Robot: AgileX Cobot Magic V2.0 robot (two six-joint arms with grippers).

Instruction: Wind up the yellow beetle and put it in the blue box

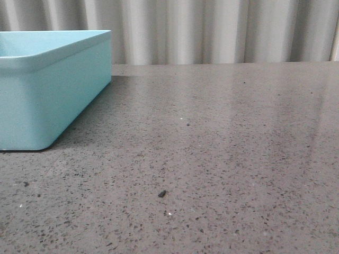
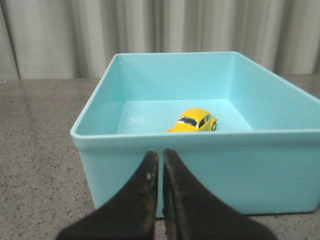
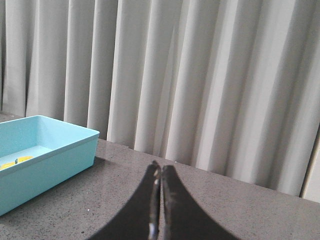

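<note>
The yellow beetle [image 2: 194, 120] sits on the floor of the blue box [image 2: 150, 137], upright, near the middle. A sliver of yellow also shows inside the box in the right wrist view [image 3: 11, 163]. The blue box stands at the table's far left in the front view [image 1: 47, 95]; the beetle is hidden there by the box wall. My left gripper [image 2: 160, 156] is shut and empty, just outside the box's near wall. My right gripper [image 3: 160, 169] is shut and empty above bare table, well to the right of the box [image 3: 50, 155]. Neither gripper shows in the front view.
The speckled grey table [image 1: 212, 159] stretches to the right of the box. A small dark crumb [image 1: 162, 193] lies near the front middle. Pleated grey curtains [image 1: 222, 29] hang behind the table's far edge.
</note>
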